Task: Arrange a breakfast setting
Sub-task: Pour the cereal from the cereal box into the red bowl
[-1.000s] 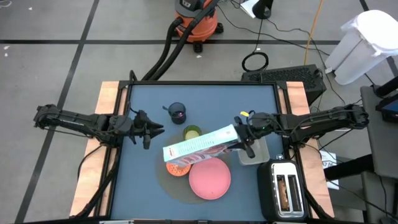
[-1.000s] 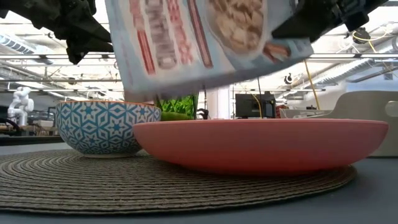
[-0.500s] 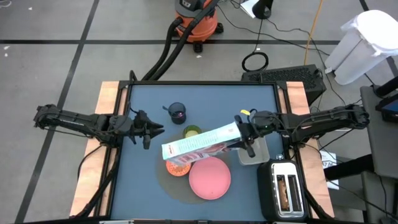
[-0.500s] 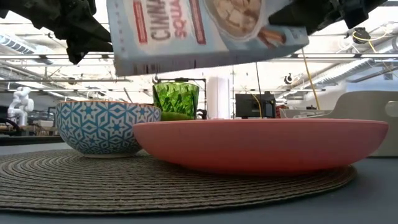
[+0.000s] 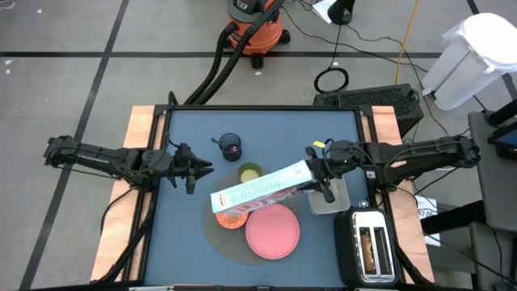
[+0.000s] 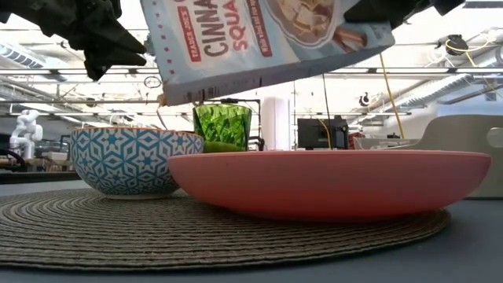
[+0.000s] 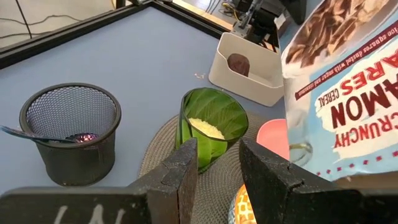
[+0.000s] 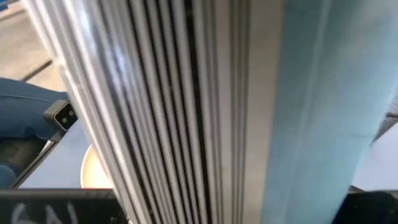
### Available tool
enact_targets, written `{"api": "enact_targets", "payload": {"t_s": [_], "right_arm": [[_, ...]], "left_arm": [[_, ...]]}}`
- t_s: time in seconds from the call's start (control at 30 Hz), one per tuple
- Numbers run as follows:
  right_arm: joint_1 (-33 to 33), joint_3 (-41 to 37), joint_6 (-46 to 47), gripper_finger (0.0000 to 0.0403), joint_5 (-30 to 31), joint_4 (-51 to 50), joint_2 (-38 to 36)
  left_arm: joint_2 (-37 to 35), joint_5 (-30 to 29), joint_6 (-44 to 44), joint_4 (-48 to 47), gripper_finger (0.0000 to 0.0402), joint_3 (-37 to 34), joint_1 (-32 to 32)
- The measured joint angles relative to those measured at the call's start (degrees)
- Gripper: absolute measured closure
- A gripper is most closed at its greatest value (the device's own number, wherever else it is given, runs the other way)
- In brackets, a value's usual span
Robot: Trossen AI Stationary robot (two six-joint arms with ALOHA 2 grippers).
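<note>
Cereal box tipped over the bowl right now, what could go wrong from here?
1. The right end effector holds the cereal box by one end only, with most of the box sticking out unsupported; it may twist or slip.
2. The box's low end hangs over the small bowl, with the pink plate and green cup close by; poured cereal may miss the bowl.
3. Lowering the box may knock the cup.

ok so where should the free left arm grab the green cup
Take the green cup across its upper wall, coming straight down. It stands upright and open-topped on the mat's rim, with table free toward the left tool. The tilted cereal box, held by the right tool, overhangs beside it, so a low side approach could also work.
</note>
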Motion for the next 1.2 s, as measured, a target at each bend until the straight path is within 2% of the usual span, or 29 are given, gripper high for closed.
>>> {"api": "enact_targets", "payload": {"t_s": [0.3, 0.5, 0.63, 0.8, 1.2], "right_arm": [[0.00, 0.12, 0.13, 0.0243, 1.09, -2.75, 1.65], [-0.02, 0.15, -0.11, 0.0243, 1.06, 1.47, 1.77], [0.02, 0.12, 1.03, 0.0243, 0.88, -1.25, 1.79], [0.02, 0.15, 0.14, 0.0243, 0.87, 1.43, 1.70], [0.00, 0.14, -0.32, 0.0243, 0.87, -0.28, 1.77]], "left_arm": [[0.02, 0.00, 0.43, 0.04, 0.0277, 0.00, 0.00], [0.02, 0.00, 0.87, 0.11, 0.0277, 0.00, 0.00], [0.02, 0.00, 0.87, 0.15, 0.0277, 0.00, 0.00], [0.00, 0.00, 0.84, 0.18, 0.0277, 0.00, 0.00], [0.02, 0.00, 0.84, 0.22, 0.0277, 0.00, 0.00]]}}
